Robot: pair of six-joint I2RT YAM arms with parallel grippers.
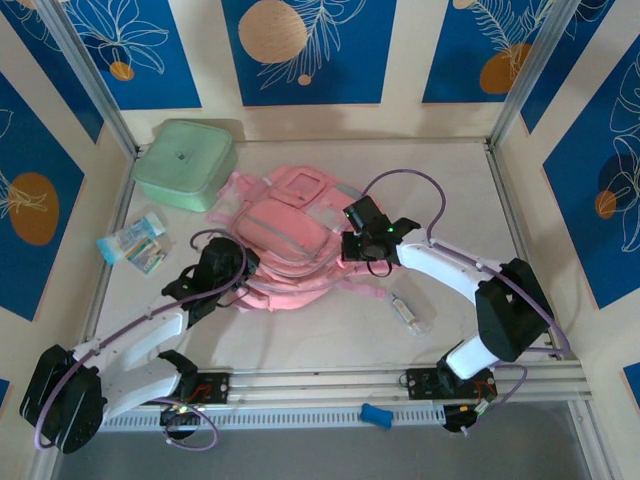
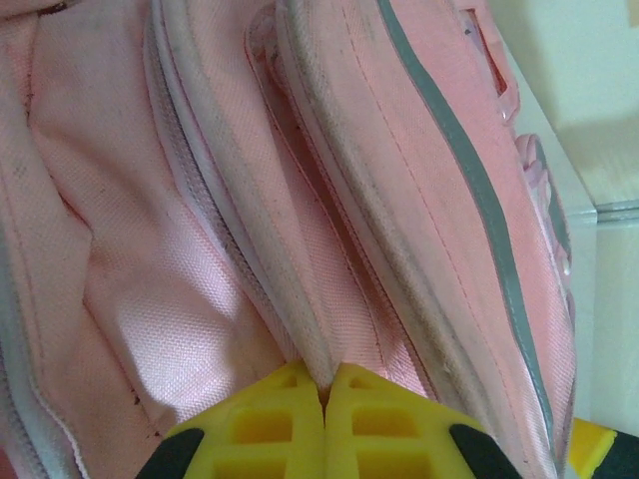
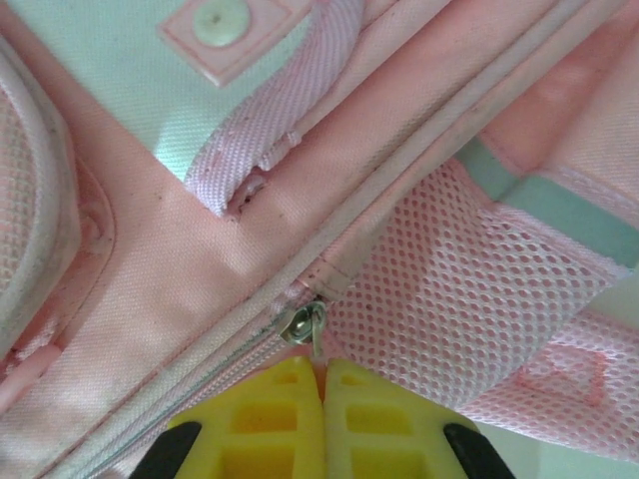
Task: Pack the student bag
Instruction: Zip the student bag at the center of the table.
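**Right now: both grippers pinched shut on the student bag**

Here your left gripper (image 2: pixel 324 387) has its yellow fingers (image 2: pixel 270 429) pressed together. A piped ridge of pink fabric runs straight in between the tips, so it is clamped on the student bag (image 2: pixel 200 249). Just right of that ridge, in the left wrist view, lie two more padded seams. Beyond them a grey reflective strip (image 2: pixel 479 190) runs along a panel. From above, you see this gripper (image 1: pixel 238 268) at the bag's near-left edge.

Your right gripper (image 3: pixel 322 371) is likewise closed, its tips meeting on the zipper pull (image 3: pixel 317 344). The metal slider (image 3: pixel 298 324) sits just above them at the end of the zipper track. Right of the slider is a pink mesh pocket (image 3: pixel 449 289). Up and to the left, a webbing loop (image 3: pixel 285 120) is stitched down beside a pale grey-green patch with a round snap (image 3: pixel 220 18). In the top view this gripper (image 1: pixel 352 245) is at the bag's right side.

The bag (image 1: pixel 285 235) lies flat around the middle of the table (image 1: pixel 330 325), between your two arms, its front pockets facing up. Just beside its far-left corner sits a mint-green lidded box (image 1: pixel 185 163). Left of the bag, apart from it, lie a couple of small packets (image 1: pixel 135 243). Near-right of the bag a small clear tube-like item (image 1: pixel 410 313) rests on the table; you cannot make out what it is. A small blue object (image 1: pixel 377 416) lies on the near rail between the arm bases.
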